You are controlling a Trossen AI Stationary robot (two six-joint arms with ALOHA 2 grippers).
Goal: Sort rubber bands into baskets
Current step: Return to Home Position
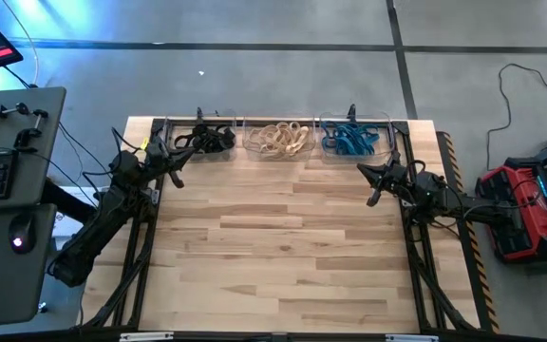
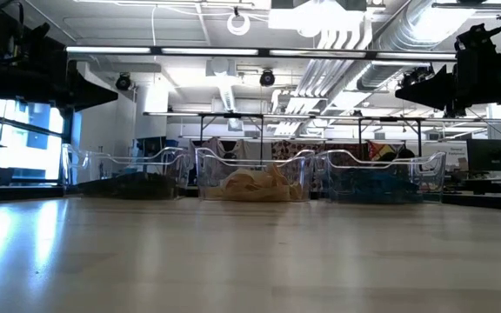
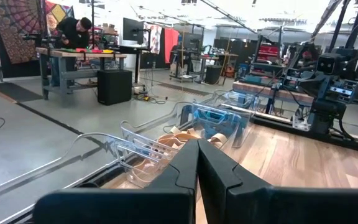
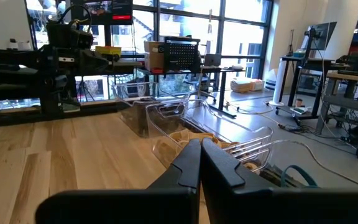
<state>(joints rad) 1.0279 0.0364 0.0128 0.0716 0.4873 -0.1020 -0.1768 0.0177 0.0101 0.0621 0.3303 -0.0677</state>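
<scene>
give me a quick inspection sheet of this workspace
surface: wooden table, no loose bands seen
job's things: in a row at far edge, left basket holds black rubber bands, middle basket tan bands, right basket blue bands
clutter: nothing seen
grippers: left claw and right claw shut, empty, raised at the table's sides
cables: one cable loose on floor right of the table
surroundings: desk left, red case right, person at a far bench

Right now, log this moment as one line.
left fingers shut, empty | right fingers shut, empty | black bands, tan bands, blue bands in separate baskets
</scene>
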